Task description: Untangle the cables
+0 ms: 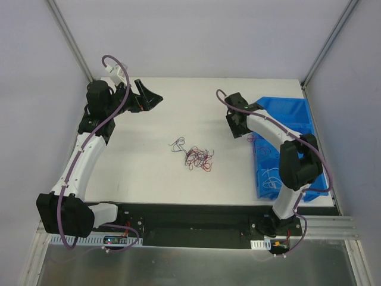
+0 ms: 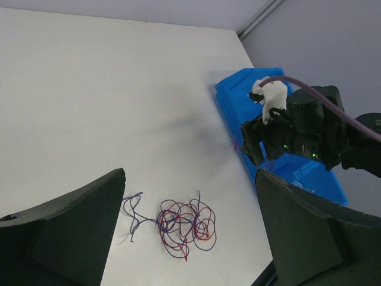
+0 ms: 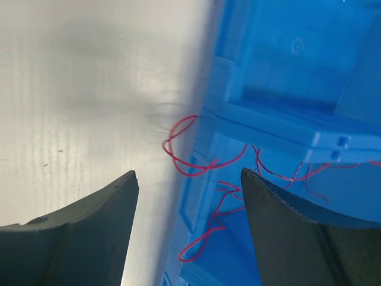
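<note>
The left tool hangs over the far left part of the white tabletop with its jaws spread wide and nothing between them. In its own wrist view both dark fingers frame the cable clump on the tabletop, and it touches no wire. The main clump of cables, red and dark purple strands looped together, lies near the middle of the tabletop, well apart from both tools. A thin dark strand trails off its left side. The right tool sits at the tabletop's right side, just beside the blue bin, and its jaws are also wide apart and grip nothing. Below its fingers a red strand drapes over the bin's rim, with one loop on the tabletop side and more curls down inside the bin. Whether the strand brushes a fingertip cannot be told. Pale strands lie in the bin's near part.
</note>
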Controlling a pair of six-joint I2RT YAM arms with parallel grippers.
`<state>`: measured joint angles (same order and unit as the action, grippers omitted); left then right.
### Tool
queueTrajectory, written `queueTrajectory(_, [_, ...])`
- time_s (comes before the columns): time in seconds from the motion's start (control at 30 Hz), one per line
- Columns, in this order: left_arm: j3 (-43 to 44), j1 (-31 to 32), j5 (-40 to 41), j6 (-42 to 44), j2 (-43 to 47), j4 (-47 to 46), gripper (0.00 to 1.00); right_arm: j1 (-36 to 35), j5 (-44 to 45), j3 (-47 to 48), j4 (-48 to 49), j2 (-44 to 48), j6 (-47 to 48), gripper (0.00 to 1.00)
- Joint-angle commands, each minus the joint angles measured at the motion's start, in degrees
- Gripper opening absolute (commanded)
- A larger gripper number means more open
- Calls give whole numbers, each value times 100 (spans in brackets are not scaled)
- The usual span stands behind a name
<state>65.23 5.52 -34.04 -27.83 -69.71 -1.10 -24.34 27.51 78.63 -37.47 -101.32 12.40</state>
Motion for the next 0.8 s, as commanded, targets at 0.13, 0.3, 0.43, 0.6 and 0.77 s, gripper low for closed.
queueTrajectory(0.13, [218, -95, -181, -90, -51, -232, 89, -493, 747, 680, -172, -696, 1106, 58])
queueTrajectory(0.3, [209, -121, -234, -143, -78, -276, 89, -493, 923, 689, -251, -1038, 1264, 55])
queueTrajectory(0.43, [192, -139, -296, -196, -95, -320, 89, -502, 932, 671, -234, -1258, 1361, 53])
queueTrajectory(0.6, [183, -156, -305, -222, -130, -329, 89, -502, 1090, 636, -269, -1416, 1370, 49])
queueTrajectory(0.77, [174, -156, -322, -231, -122, -355, 89, -519, 1371, 610, -357, -1575, 1379, 46])
